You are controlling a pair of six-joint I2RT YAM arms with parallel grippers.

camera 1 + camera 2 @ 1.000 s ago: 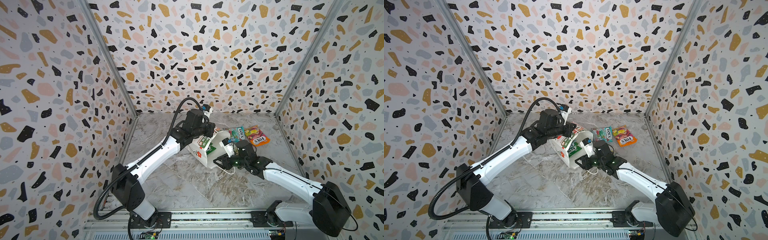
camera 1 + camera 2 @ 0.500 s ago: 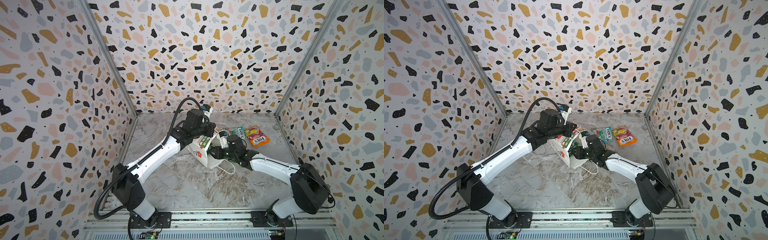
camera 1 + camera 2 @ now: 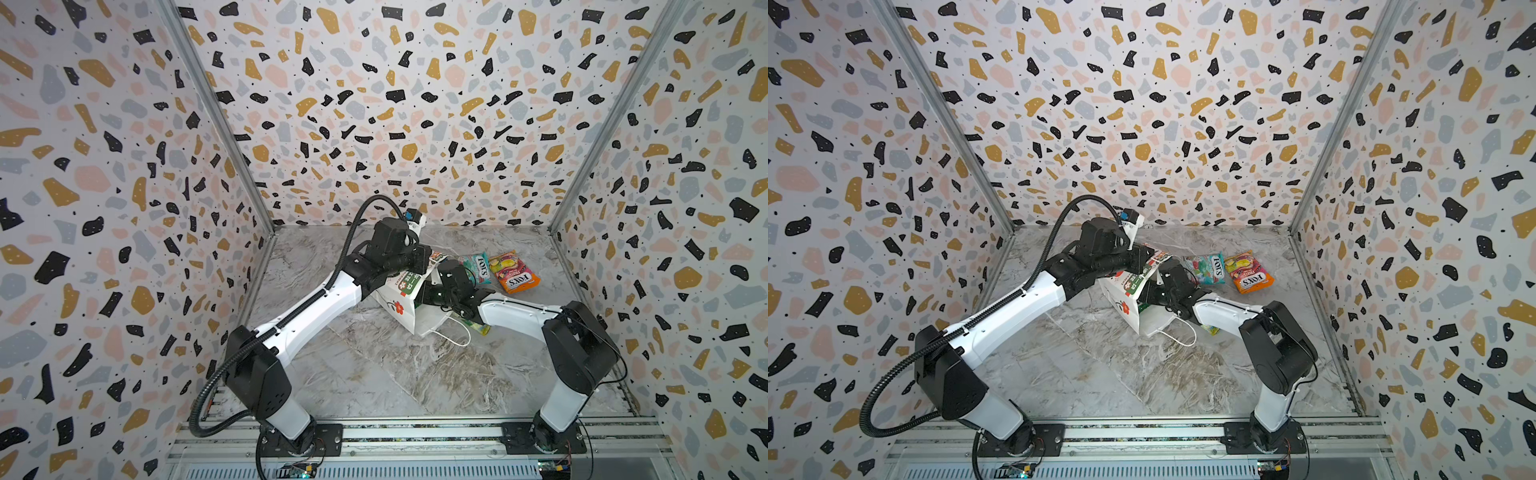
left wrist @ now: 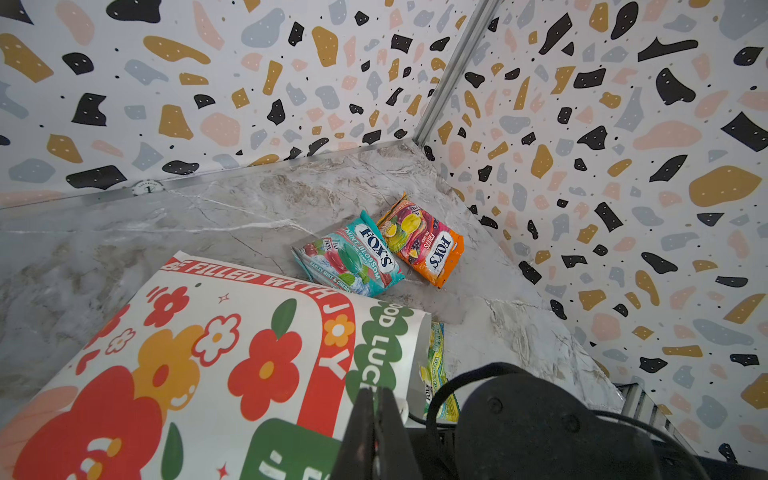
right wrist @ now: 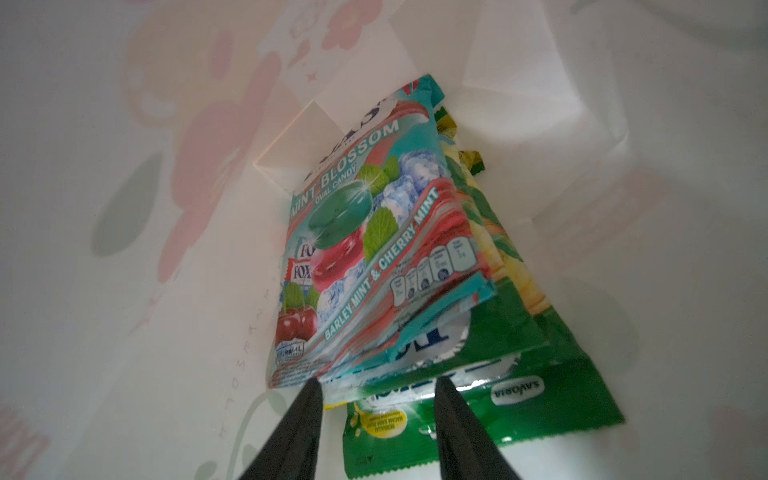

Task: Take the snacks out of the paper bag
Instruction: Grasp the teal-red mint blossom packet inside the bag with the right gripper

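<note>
Marble desk (image 3: 374, 374), frame centre: left end effector (image 4: 376, 392) pinches the bag (image 3: 399, 305) rim, propping its mouth open; right end effector (image 5: 378, 381), jaws apart inside, faces the remaining snacks (image 5: 374, 249).

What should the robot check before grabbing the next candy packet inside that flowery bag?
1. Bag steadied: left gripper shut on the paper bag rim. Ok.
2. Reach: right gripper inside the bag, jaws open. Ok.
3. Packet edge between the jaws: the teal packet ends right at the fingertips. Cannot tell.
4. Single packet lined up: green packets lie stacked against the teal one. Not ok.
5. Place to set it down: bare table beside the orange packet already out. Ok.
</note>
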